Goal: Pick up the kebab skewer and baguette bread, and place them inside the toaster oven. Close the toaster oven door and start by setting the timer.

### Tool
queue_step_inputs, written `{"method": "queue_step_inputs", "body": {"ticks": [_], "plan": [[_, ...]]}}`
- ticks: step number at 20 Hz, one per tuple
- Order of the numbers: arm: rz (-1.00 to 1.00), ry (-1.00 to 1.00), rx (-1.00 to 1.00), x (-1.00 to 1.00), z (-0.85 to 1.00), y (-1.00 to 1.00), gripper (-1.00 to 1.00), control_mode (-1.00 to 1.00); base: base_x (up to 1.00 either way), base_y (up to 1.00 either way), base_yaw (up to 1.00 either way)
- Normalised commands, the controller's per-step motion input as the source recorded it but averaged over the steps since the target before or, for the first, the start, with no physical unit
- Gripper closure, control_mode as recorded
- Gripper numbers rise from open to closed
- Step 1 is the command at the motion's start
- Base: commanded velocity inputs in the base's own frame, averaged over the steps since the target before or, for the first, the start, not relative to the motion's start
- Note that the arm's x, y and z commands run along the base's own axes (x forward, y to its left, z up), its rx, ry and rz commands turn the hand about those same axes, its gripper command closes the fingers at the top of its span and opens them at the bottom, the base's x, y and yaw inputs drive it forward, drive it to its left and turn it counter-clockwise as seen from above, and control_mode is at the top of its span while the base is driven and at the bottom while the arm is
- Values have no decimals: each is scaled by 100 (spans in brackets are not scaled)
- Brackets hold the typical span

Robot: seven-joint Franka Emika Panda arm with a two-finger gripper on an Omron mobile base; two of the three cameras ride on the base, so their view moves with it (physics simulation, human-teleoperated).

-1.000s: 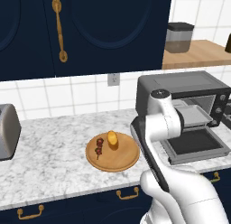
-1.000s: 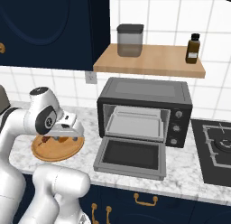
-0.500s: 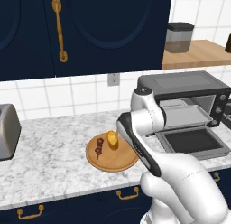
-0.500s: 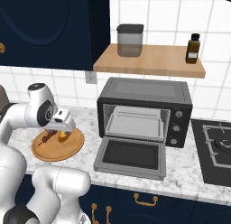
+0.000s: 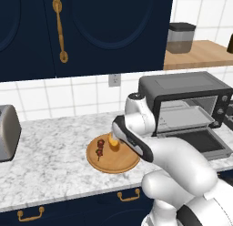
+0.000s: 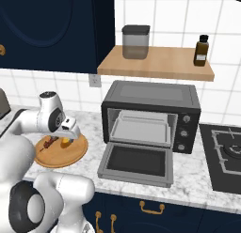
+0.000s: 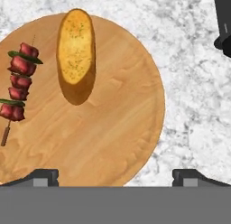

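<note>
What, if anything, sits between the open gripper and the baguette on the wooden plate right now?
Nothing visible does. The gripper hangs open above the wooden plate, and the baguette bread lies bare on it. The kebab skewer lies beside the bread, apart from it.

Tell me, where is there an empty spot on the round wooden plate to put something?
The wooden plate is bare across its middle and the side away from the food, next to the marble counter. The crowded side holds the baguette bread and the kebab skewer, lying apart. The open gripper hovers over the bare part.
</note>
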Motion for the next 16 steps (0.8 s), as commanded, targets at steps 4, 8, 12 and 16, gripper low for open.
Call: {"method": "queue_step_inputs", "body": {"ticks": [4, 8, 12, 16], "plan": [[0, 0, 0, 41, -15, 29, -100, -100, 0, 0, 0], [0, 0, 0, 35, -11, 11, -100, -100, 0, 0, 0], [0, 0, 0, 42, -22, 13, -100, -100, 0, 0, 0], [0, 0, 0, 42, -33, 20, -100, -100, 0, 0, 0]]}}
